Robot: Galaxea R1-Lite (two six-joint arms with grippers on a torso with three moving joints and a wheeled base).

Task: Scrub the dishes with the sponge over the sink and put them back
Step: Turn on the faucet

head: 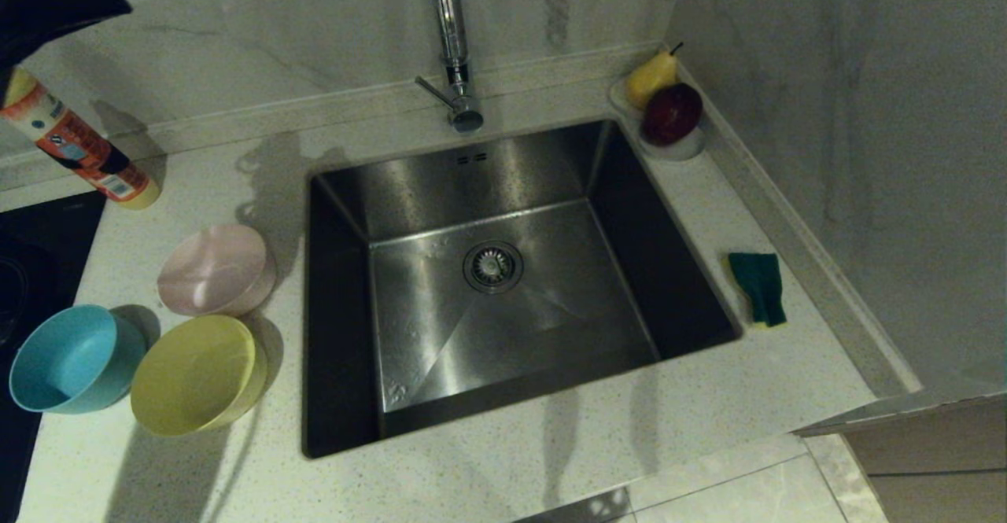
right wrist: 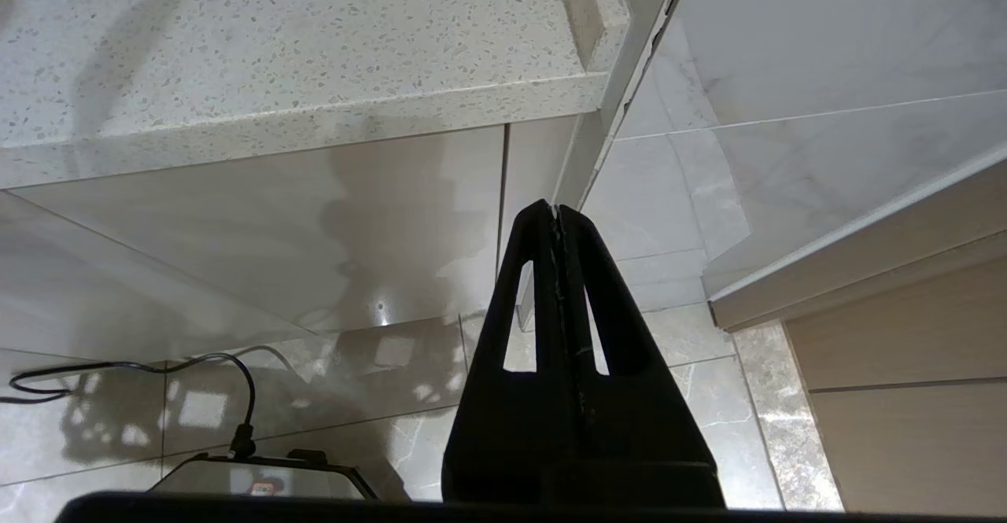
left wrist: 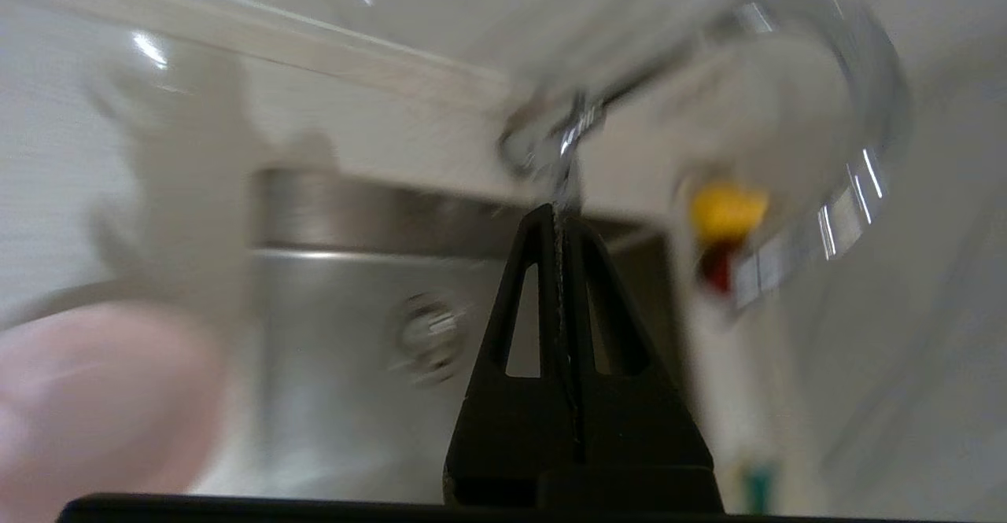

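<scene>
Brushed steel gleams dry in the empty sink (head: 503,271), set into a pale speckled stone counter (head: 488,468) with nothing yet scrubbed. The three bowls wait along the counter's left edge: the pink bowl (head: 216,269) just beside the sink's left rim, the yellow bowl (head: 198,374) touching or nearly touching it on the front side, the blue bowl (head: 76,359) out by the far left edge next to a black cooktop (head: 35,263). The sponge (head: 758,287), green face up, lies on the narrow strip of counter right of the sink, well apart from the bowls. By this evidence the job has not started; picking up, scrubbing and returning all remain. The left gripper (left wrist: 557,216) hangs high above the counter, jaws pressed together and holding nothing. The right gripper (right wrist: 555,212) is parked beyond the counter's front edge, jaws likewise closed and empty. A chrome tap (head: 451,43) rises at the back edge, a pear (head: 651,77) and red apple (head: 671,113) sit on a white dish in the back right corner, and marble-look tiles (head: 260,27) line the walls.
</scene>
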